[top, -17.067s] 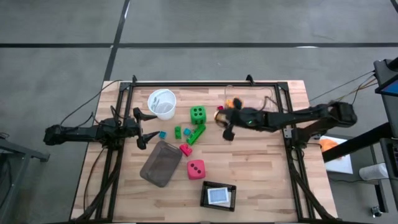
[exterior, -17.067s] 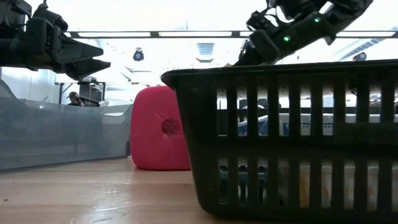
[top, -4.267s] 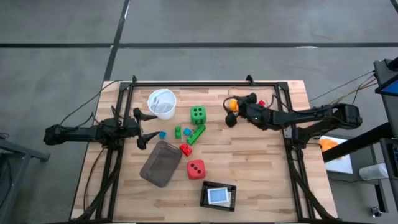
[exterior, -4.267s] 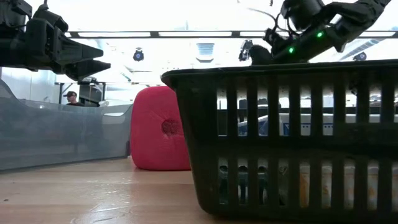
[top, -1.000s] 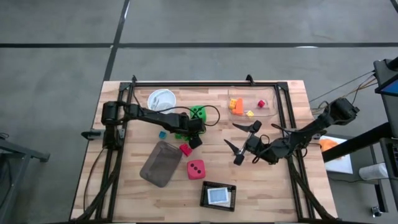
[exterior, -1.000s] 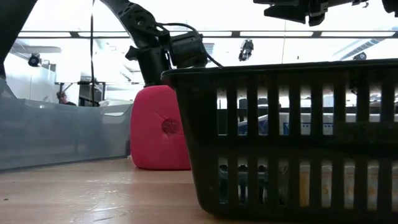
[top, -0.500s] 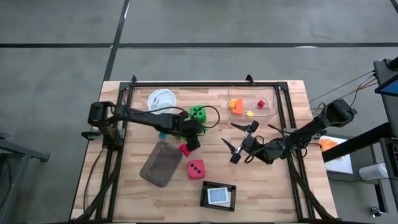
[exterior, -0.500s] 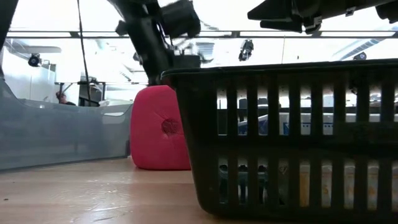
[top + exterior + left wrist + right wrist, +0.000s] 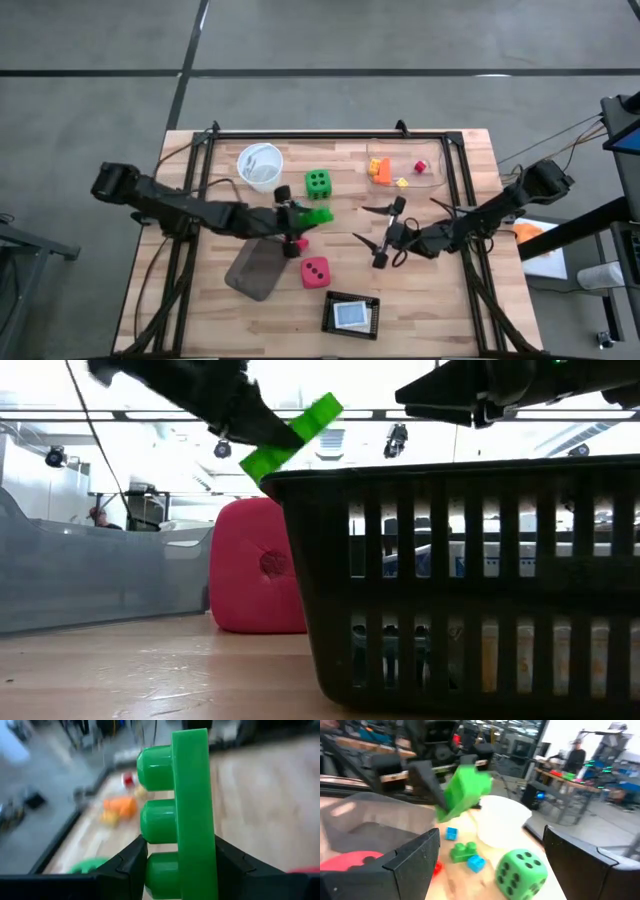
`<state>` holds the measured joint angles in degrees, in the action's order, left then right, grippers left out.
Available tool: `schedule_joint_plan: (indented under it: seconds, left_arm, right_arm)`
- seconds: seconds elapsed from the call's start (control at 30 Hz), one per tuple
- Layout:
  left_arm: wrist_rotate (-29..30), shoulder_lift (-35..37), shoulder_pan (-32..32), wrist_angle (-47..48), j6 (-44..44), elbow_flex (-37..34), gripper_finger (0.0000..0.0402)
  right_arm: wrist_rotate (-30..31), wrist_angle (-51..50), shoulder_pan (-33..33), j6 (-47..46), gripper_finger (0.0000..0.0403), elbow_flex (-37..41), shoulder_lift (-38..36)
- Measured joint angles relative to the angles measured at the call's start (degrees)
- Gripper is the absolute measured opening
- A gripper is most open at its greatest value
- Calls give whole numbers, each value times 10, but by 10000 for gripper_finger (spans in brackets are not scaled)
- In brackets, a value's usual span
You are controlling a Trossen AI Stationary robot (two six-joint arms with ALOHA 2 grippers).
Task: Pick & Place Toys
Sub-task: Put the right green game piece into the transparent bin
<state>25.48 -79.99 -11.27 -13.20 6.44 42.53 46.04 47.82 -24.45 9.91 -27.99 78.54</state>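
Table point(image 9: 420, 290) of pale wood, seen from above, left to right.

Left arm: reaches from the table's left edge toward the middle. Left gripper point(image 9: 297, 217) clenched on a long green brick point(image 9: 316, 215), which is lifted clear of the table; in the low view the brick point(image 9: 291, 436) hangs tilted in the air, and in the left wrist view it point(image 9: 187, 815) sits studs outward between the two dark fingers point(image 9: 127, 862).

White cup point(image 9: 261, 166): upright near the back left; contents not discernible.

Flat grey tray point(image 9: 258, 268): lies front of the left gripper, nothing visible in it.

Loose toys on the wood: small blue bricks point(image 9: 451, 833) and a small green brick point(image 9: 463, 850) beside the cup, a red brick point(image 9: 299, 243) at the tray's corner, a green die point(image 9: 318, 183) behind the gripper, a pink-red die point(image 9: 315, 271) in front of it, just beside the tray.

Black slatted basket point(image 9: 351, 314): at the front edge, holding a white-and-blue item too small to identify.

Right gripper point(image 9: 380, 235): near the table's middle, jaws spread wide, holding nothing, well apart from the left gripper.

Clear plastic box point(image 9: 432, 180): at the back right, holding an orange brick point(image 9: 381, 169), a yellow brick point(image 9: 401, 182) and a red brick point(image 9: 421, 166).
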Motion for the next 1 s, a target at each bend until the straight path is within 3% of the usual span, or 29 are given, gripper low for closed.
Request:
schedule_joint_plan:
  seconds: [0.17, 0.3, 0.53, 0.73, 1.0]
  left_arm:
    - [-73, 53, 7, -219, 9, -117, 160]
    - [-105, 62, 14, -305, 7, -163, 160]
    - [-117, 52, 18, -320, 15, -152, 160]
    - [-129, 35, 23, -319, 23, -129, 160]
    - [-138, 15, 28, -324, 29, -128, 160]
  right_arm:
    - [-79, 7, 36, -38, 347, 1, 0]
    - [-147, 49, 77, -44, 347, 2, 3]
    - [-313, 194, 172, -70, 347, -10, 90]
    - [-388, 245, 215, -87, 347, -53, 169]
    - [-451, 243, 230, -96, 347, -102, 211]
